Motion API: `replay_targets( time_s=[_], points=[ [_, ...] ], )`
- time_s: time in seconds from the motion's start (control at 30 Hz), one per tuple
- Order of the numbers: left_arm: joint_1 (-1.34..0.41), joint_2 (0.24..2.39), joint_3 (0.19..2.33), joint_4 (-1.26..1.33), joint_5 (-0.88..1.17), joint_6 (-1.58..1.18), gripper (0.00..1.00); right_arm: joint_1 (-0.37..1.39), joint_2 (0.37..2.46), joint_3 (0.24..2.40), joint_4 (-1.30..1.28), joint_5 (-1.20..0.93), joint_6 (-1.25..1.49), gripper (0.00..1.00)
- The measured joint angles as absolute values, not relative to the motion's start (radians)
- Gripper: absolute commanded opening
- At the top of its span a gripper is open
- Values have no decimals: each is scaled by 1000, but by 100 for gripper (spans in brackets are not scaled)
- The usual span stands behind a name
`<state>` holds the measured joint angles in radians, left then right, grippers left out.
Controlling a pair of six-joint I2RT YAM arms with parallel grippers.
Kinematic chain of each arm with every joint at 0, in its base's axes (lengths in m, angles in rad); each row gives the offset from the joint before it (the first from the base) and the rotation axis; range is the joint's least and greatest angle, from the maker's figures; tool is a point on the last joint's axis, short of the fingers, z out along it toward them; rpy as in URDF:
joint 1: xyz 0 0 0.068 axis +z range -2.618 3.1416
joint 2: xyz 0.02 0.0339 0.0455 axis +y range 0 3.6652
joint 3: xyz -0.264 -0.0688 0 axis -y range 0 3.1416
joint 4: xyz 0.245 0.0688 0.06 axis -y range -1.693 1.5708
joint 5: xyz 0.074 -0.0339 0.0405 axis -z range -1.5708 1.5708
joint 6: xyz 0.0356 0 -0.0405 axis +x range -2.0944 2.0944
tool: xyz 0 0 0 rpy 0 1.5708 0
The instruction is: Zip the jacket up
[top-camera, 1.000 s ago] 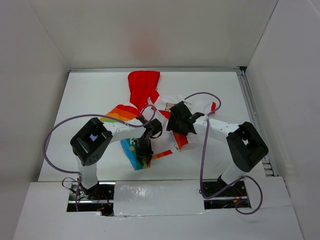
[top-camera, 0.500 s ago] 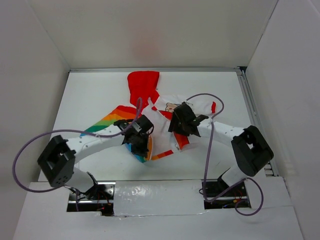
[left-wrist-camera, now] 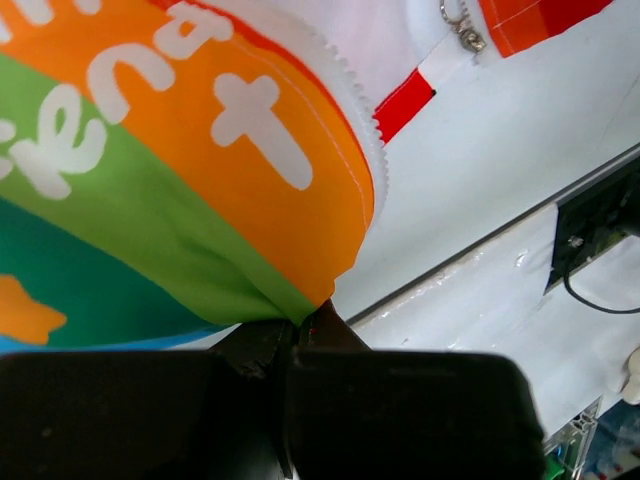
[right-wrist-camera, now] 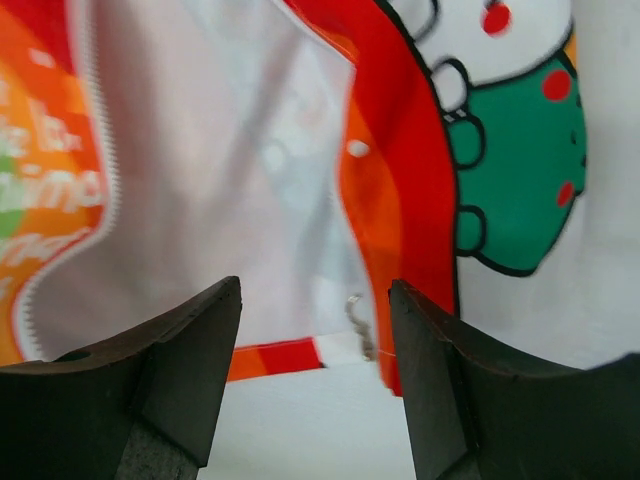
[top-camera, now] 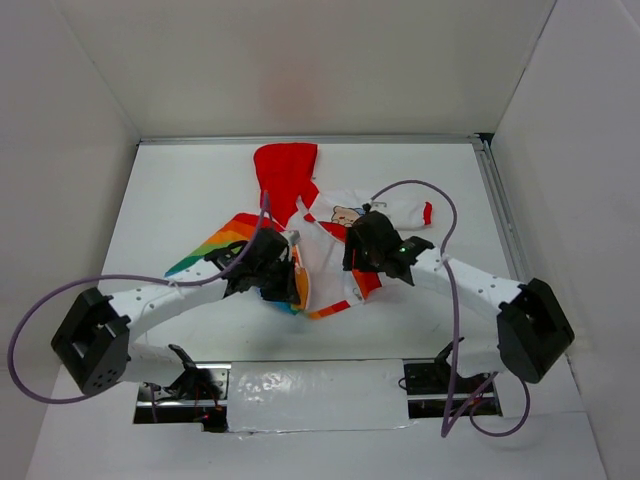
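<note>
The left hand (left-wrist-camera: 300, 338) has just gone from partly apart to tight together, and its arm has swung out to the left as the hand lifted over the jacket (top-camera: 287, 178). The jacket lies open in the middle of the bench (top-camera: 170, 190), red hood toward the far wall, white lining up. We judge that the left hand has now taken hold of the rainbow front panel. That gives us the anchor we need before the two zipper sides can be joined, and no zipping is done yet. The right hand (right-wrist-camera: 312, 300) hovers over the other front edge, fingers well apart, holding nothing.

The overhead view shows only two arms bent over the cloth. The left wrist view shows what it hides: orange and green fabric pinched between the closed fingers, with the toothed edge (left-wrist-camera: 350, 120) running free above. The right wrist view brings the small metal pull (right-wrist-camera: 357, 320) close, lying under the gap between its fingers, beside the red edge.
</note>
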<state>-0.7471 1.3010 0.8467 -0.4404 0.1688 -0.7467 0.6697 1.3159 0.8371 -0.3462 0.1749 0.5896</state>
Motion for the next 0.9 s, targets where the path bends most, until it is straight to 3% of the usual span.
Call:
replay_targets(
  time_s=[0.2, 0.63, 0.77, 0.8, 0.9],
  points=[
    [-738, 1425, 849, -381, 215, -728, 0, 710, 1472, 885, -451, 251, 554, 69],
    [-688, 1381, 812, -302, 277, -706, 0, 710, 1628, 924, -514, 242, 537, 65],
    [-680, 1382, 802, -287, 288, -706, 0, 699, 1628, 924, -513, 213, 531, 53],
    [-678, 1382, 800, -281, 290, -706, 0, 694, 1628, 923, -510, 198, 530, 42],
    [-674, 1388, 797, -267, 294, -705, 0, 679, 1629, 920, -498, 163, 526, 28]
  ],
)
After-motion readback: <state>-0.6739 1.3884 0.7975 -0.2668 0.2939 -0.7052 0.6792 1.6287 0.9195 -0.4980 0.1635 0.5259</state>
